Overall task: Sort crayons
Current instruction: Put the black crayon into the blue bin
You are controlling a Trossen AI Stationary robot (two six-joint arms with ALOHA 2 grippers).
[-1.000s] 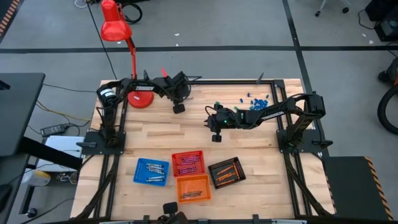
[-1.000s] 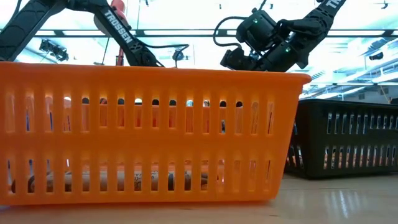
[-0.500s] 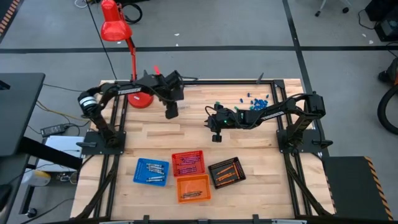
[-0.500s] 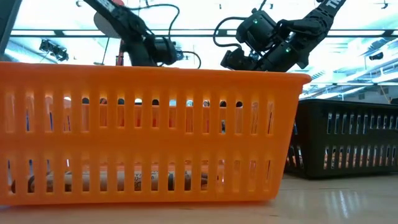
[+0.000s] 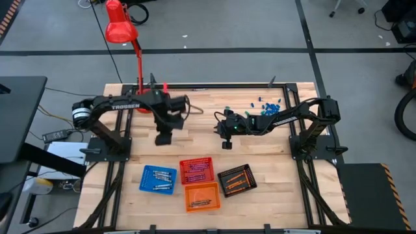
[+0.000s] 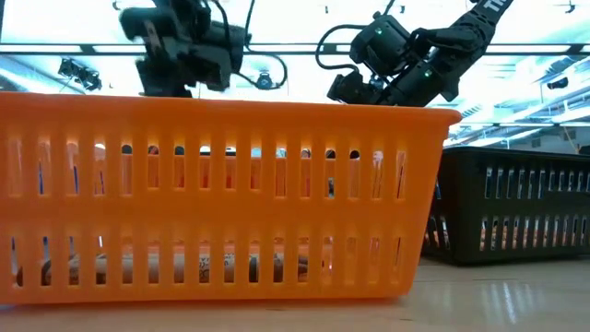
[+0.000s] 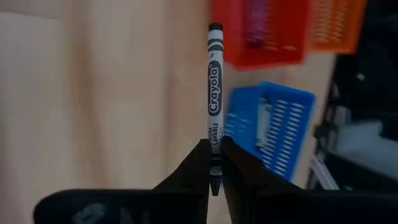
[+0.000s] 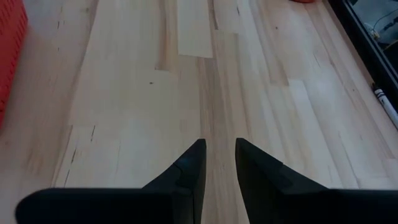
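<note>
The left gripper [image 7: 215, 163] pinches a grey-silver paper-wrapped crayon [image 7: 214, 99] above the bare wooden table [image 5: 260, 156], left of centre; the right gripper [image 8: 219, 163] hangs mid-table, fingers narrowly apart, empty.

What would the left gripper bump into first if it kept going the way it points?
Probably the bare wooden table. The left gripper, shut on a grey paper-wrapped crayon, points toward it, just short of the red slotted plastic tray; depth is unclear.
</note>
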